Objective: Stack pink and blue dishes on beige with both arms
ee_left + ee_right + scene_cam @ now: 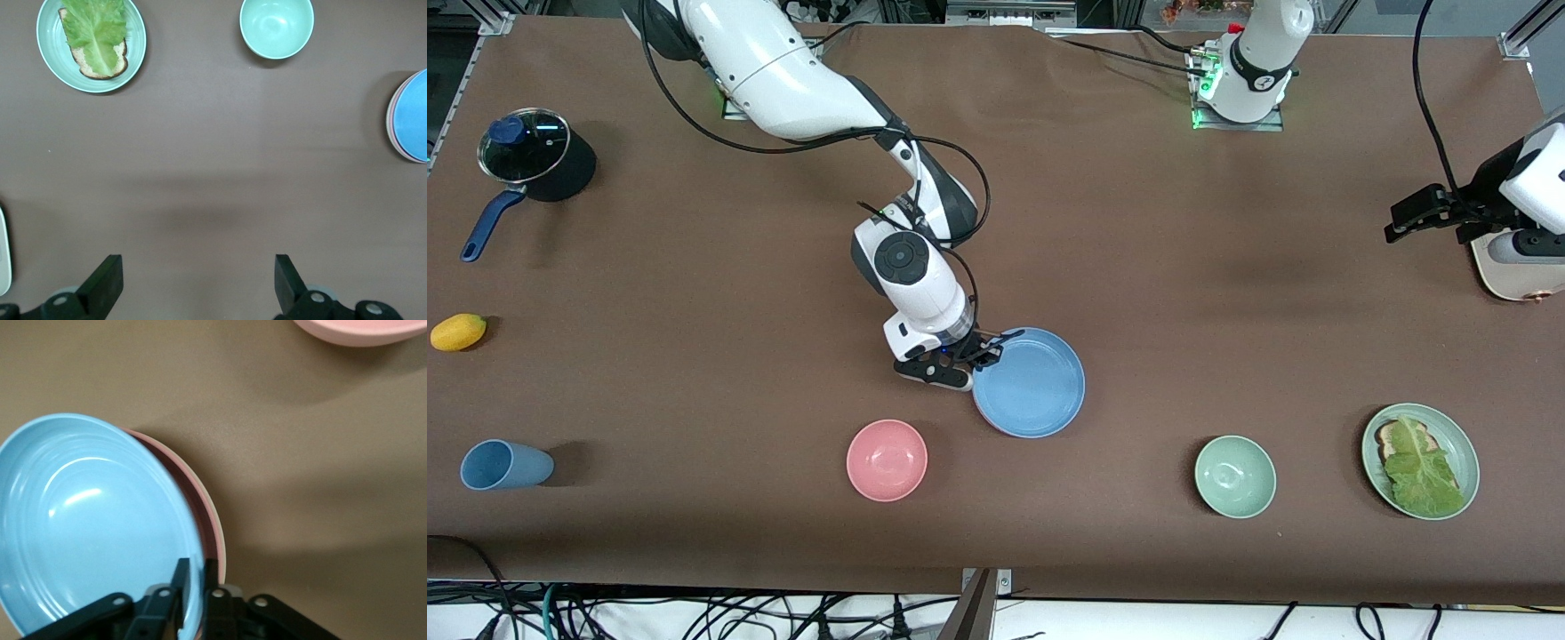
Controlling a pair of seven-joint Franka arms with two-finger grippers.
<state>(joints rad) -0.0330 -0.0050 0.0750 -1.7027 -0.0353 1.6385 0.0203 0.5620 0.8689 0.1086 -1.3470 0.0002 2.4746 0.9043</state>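
Observation:
The light blue plate rests on top of the pink plate near the middle of the table. A thin cream-beige plate edge shows under the pink one. My right gripper is shut on the blue plate's rim, at the side toward the right arm's end, one finger inside and one outside. That gripped edge sits slightly raised. My left gripper waits open over bare table at the left arm's end; the stack shows at the edge of its wrist view.
Nearer the front camera stand a pink bowl, a green bowl and a green plate with bread and lettuce. A blue cup, a yellow fruit and a lidded pot lie at the right arm's end. A cream object sits under the left arm.

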